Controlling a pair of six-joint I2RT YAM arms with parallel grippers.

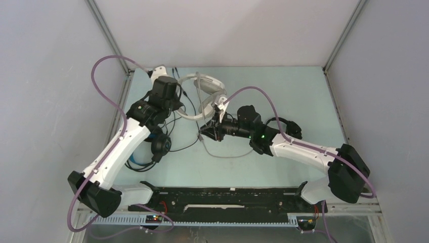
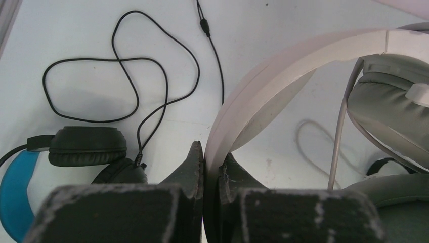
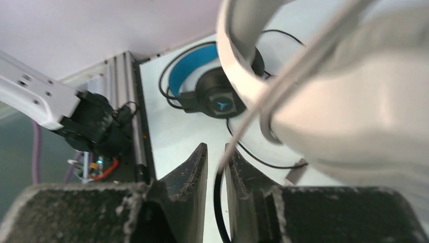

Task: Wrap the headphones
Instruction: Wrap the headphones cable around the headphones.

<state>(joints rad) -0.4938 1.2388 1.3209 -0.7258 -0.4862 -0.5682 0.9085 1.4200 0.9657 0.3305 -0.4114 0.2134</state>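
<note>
From above, the left gripper is at the band of the white headphones, which are held up over the far middle of the table. The blue-banded headphones lie beside the left arm, and the small black headphones are behind the right arm. The right gripper is at a grey cable. At the left wrist, the fingers are clamped on the white band, above a looped black cable. At the right wrist, the fingers stand barely apart with the grey cable running between them; I cannot tell if it is pinched.
</note>
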